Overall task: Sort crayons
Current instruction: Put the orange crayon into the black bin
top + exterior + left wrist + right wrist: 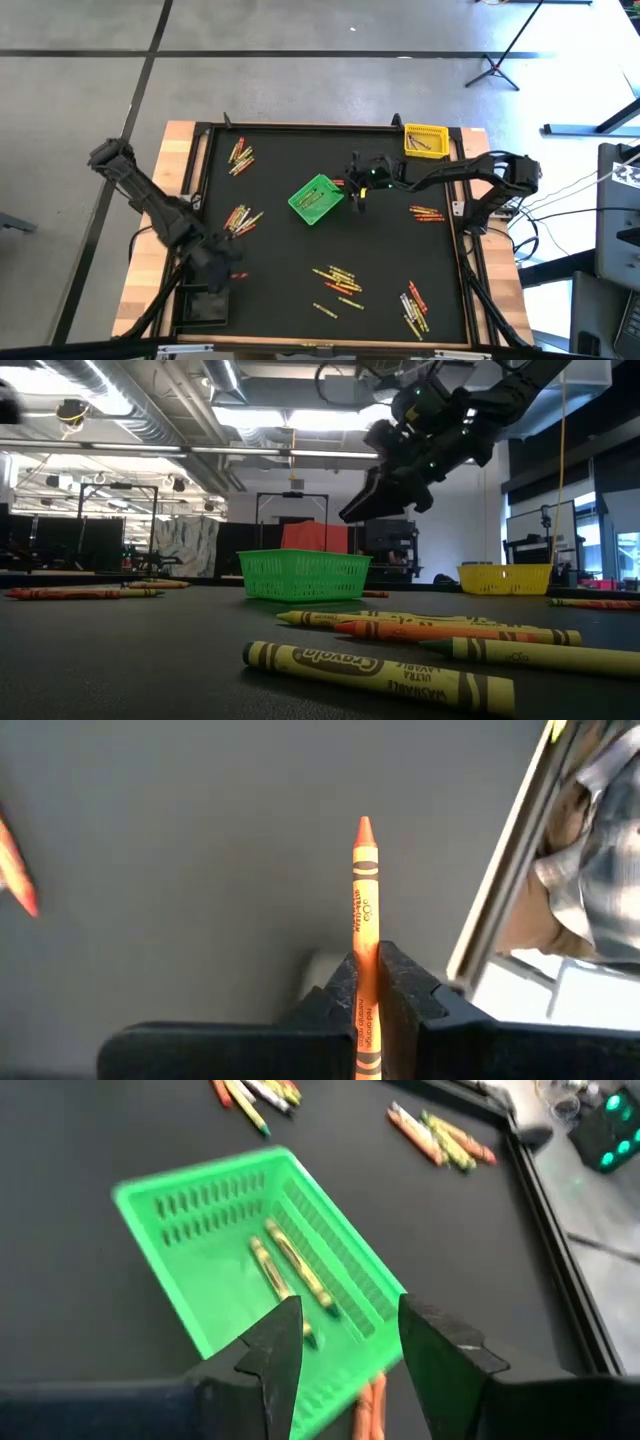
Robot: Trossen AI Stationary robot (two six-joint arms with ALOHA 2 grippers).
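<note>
Crayons (pixel 338 279) lie scattered in small clusters over the black table mat (pixel 290 250): one bunch near the far left corner (pixel 240 156), one beside the left arm (pixel 240 218), a loose group toward the near middle, another at the near right (pixel 415 305), and a few just right of centre (pixel 427 212). In the low view several lie close to the camera, among them a green one (pixel 375 672) and an orange one (pixel 450 631).

The left gripper (pixel 366 1010) sits over the near left part of the table, its fingers closed on an orange crayon (pixel 364 895) that sticks straight out between them, tip pointing away from the wrist. Just nearer the table's edge than that gripper, a black basket (pixel 207 306) rests on the mat.

The right gripper (pixel 350 1340) hangs by the right rim of the green basket (pixel 200 1270), which stands around the table's centre. Its fingers are spread apart with nothing between them. Two green crayons (pixel 295 1265) lie inside that basket, and a couple of orange ones (pixel 368 1410) rest on the mat just outside its wall.

A yellow basket (pixel 425 141) stands at the far right corner with a few crayons in it.
</note>
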